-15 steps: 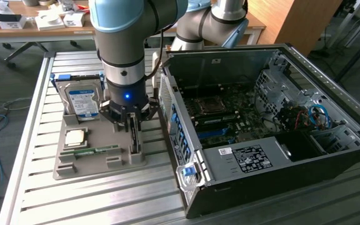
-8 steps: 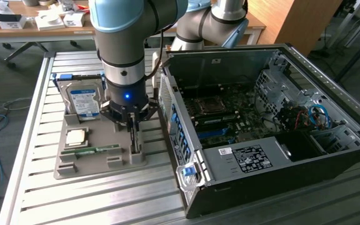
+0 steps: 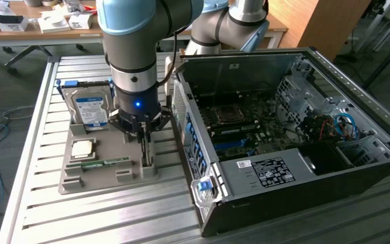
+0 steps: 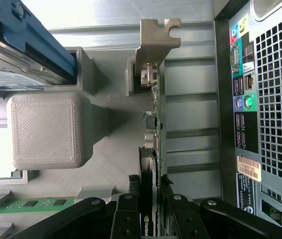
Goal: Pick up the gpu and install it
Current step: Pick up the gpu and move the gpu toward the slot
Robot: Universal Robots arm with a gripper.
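On the exterior view's left, a hard drive (image 3: 90, 109) stands in a grey holder (image 3: 93, 184), with a processor chip (image 3: 82, 148) and a memory stick (image 3: 105, 163) lying in front of it. Further right, the gripper (image 3: 144, 133) clamps the gpu (image 4: 150, 119), which stands on edge in the holder's slot. An open computer case (image 3: 296, 170) sits just beside it, on the right.

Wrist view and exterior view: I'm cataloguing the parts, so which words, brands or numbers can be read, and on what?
"NVIDIA", sideways, on the gpu.
Barcode sticker on the computer case: characters too blurred to read.
Blue label on the hard drive: too small to read.
White label inside the case: too small to read.
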